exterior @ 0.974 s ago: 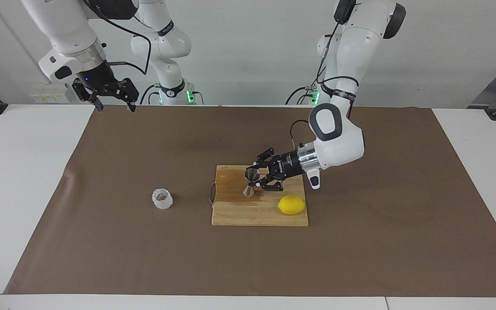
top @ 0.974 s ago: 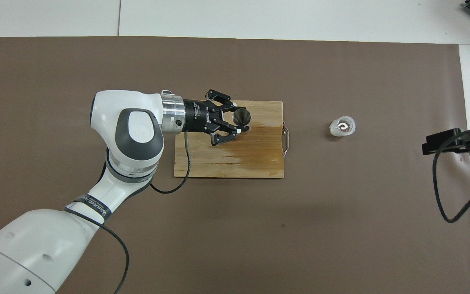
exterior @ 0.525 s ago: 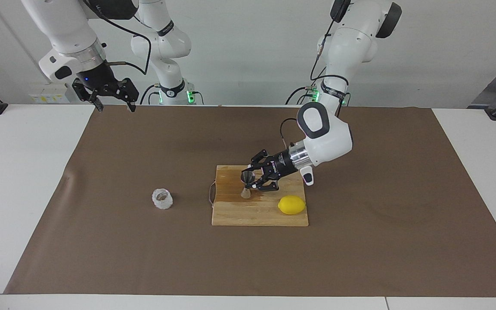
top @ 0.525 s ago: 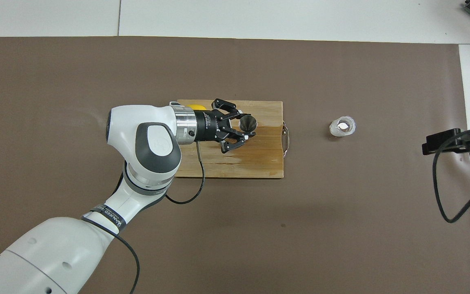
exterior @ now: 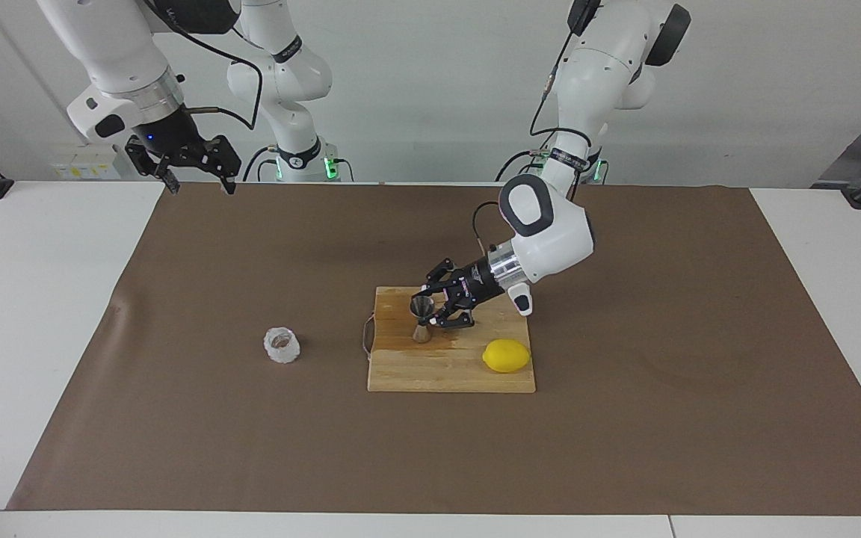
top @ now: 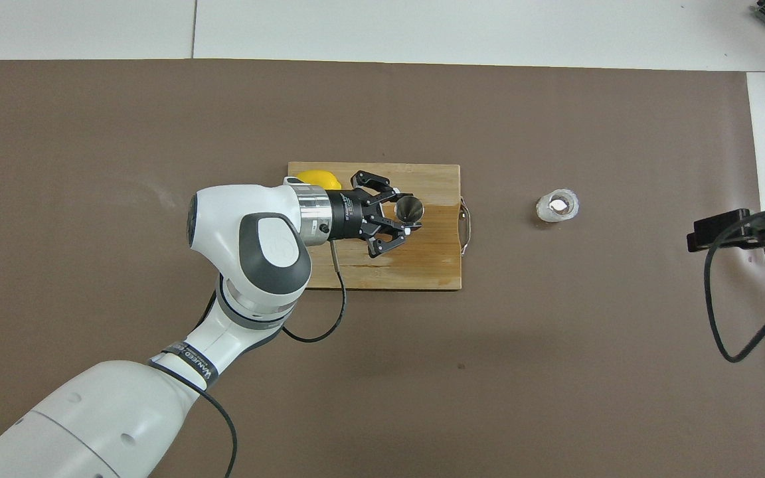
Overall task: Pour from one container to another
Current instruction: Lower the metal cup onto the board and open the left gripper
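The steel jigger point(exterior: 421, 320) stands upright over the wooden cutting board point(exterior: 400, 373), at the board's end toward the right arm. My left gripper point(exterior: 432, 312) is shut on its waist from the side; in the overhead view the left gripper point(top: 405, 214) and the jigger point(top: 410, 208) show the same grip. The translucent knobbly cup point(exterior: 282, 345) stands alone on the brown mat beside the board, toward the right arm's end, also in the overhead view point(top: 557, 206). My right gripper point(exterior: 201, 179) waits, open and empty, raised over the mat's edge by its base.
A lemon point(exterior: 506, 356) lies on the board at its end toward the left arm, partly under the left wrist in the overhead view point(top: 316, 178). The board point(top: 422, 265) has a metal handle point(top: 465, 226) facing the cup. The brown mat point(exterior: 625, 418) covers the table's middle.
My left gripper has lowered the jigger toward the board. The cup and the right arm have not moved.
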`<state>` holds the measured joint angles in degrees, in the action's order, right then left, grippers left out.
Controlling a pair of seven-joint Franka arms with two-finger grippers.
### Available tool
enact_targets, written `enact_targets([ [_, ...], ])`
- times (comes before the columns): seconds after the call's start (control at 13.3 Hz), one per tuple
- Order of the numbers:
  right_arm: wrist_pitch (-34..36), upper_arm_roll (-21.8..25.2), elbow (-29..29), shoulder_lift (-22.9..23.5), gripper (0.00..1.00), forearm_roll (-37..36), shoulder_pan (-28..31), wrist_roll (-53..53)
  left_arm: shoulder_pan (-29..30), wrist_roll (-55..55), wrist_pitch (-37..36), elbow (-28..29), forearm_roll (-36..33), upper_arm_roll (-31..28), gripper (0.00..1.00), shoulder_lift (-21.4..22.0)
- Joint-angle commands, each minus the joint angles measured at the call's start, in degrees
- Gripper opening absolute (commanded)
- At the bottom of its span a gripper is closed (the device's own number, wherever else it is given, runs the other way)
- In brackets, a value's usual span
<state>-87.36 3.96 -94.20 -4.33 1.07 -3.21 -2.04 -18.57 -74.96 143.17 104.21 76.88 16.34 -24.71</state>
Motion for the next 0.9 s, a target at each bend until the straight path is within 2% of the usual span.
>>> enact_targets([
  [0.0,-0.1,-0.7,0.0,-0.3,1.0,0.5,0.9,-1.0,-1.0,0.3,1.3,1.6,1.3,-1.0,0.66,1.6],
  [0.07,-0.1,-0.7,0.0,-0.3,1.0,0.5,0.9,-1.0,-1.0,0.2,1.4,1.6,1.3,-1.0,0.97,1.6],
  [0.15,-0.1,-0.8,0.0,-0.3,1.0,0.5,0.9,-1.0,-1.2,0.2,1.7,1.6,1.3,-1.0,1.0,1.6],
  [0.37,-0.1,-0.7,0.0,-0.3,1.0,0.5,0.9,-1.0,-1.4,0.2,1.1,1.0,1.2,-1.0,1.0,1.7],
  [0.6,2.7,-0.8,-0.1,-1.1,1.0,0.5,0.6,0.8,-0.3,-0.2,-4.3,-0.3,0.7,-1.2,1.0,2.6],
  [0.82,2.3,-0.9,-2.0,-2.0,1.0,0.9,1.0,14.9,3.4,-0.4,-13.4,-0.1,-1.7,-1.3,1.0,6.3],
])
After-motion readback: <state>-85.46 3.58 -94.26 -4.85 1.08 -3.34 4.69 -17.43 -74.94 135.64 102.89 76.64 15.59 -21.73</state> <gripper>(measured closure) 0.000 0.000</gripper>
